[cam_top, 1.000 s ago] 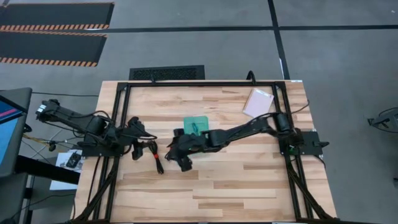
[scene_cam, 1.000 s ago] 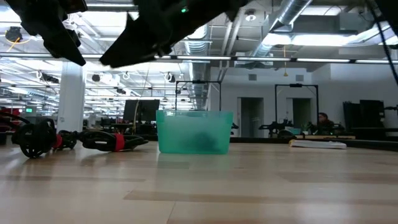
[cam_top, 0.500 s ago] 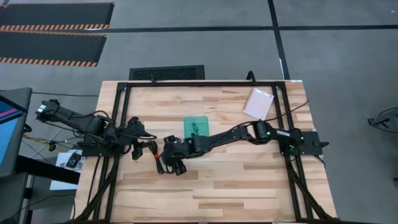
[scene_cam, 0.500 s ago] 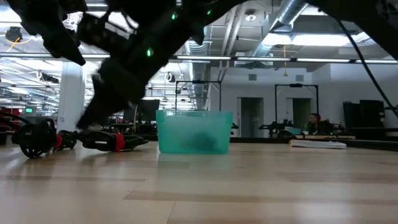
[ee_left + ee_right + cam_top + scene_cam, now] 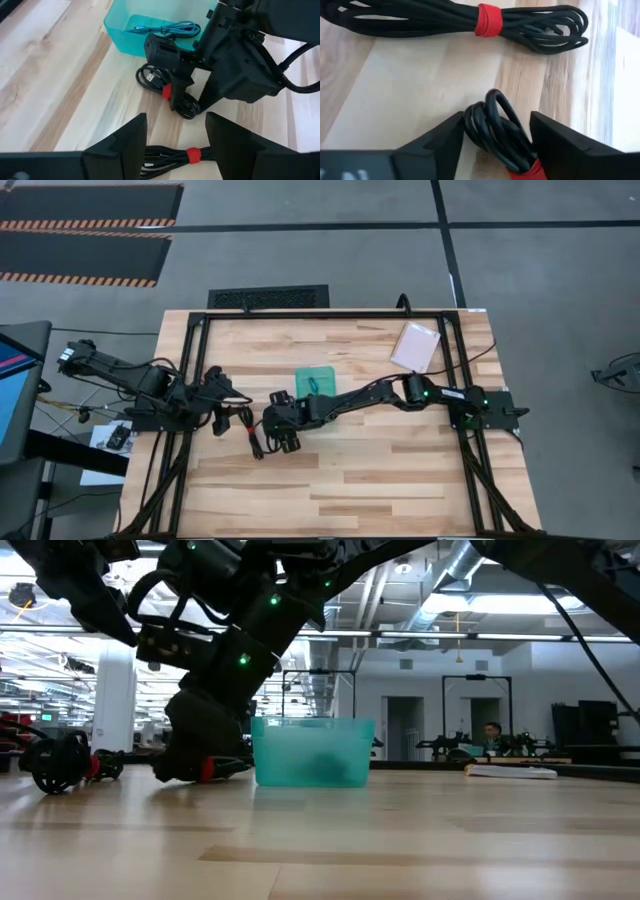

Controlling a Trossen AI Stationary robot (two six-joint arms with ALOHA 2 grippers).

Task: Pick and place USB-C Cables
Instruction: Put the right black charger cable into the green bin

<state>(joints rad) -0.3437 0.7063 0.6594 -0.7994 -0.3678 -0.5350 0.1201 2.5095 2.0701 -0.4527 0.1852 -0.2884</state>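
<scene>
Two black USB-C cable bundles with red ties lie on the wood left of the teal tray [image 5: 315,382]. My right gripper [image 5: 497,120] is down at the table, and its open fingers stand on either side of one bundle [image 5: 495,132], [image 5: 167,92]. The other, longer bundle [image 5: 487,20], [image 5: 187,155] lies flat below my left gripper [image 5: 176,120], which hangs open above the table [image 5: 222,418]. A teal-blue cable [image 5: 165,27] lies inside the tray. In the low view the longer bundle [image 5: 60,760] rests at the far left. My right gripper comes slanting down from the table's right, one finger [image 5: 440,140] on each side of the bundle's looped end [image 5: 490,107]. The bundle lies on the table. Whether a finger touches it, I cannot tell.
A pale pink pouch [image 5: 415,345] lies at the far right of the table. A black frame [image 5: 330,312] runs along the far edge and both sides. Bare wood [image 5: 380,480] stretches toward the near edge.
My right gripper has gone down and toward the table's left edge, tipping more steeply, from above the tray's left side to the cable bundles; its fingers now stand around one bundle. The bundles have stayed in place.
</scene>
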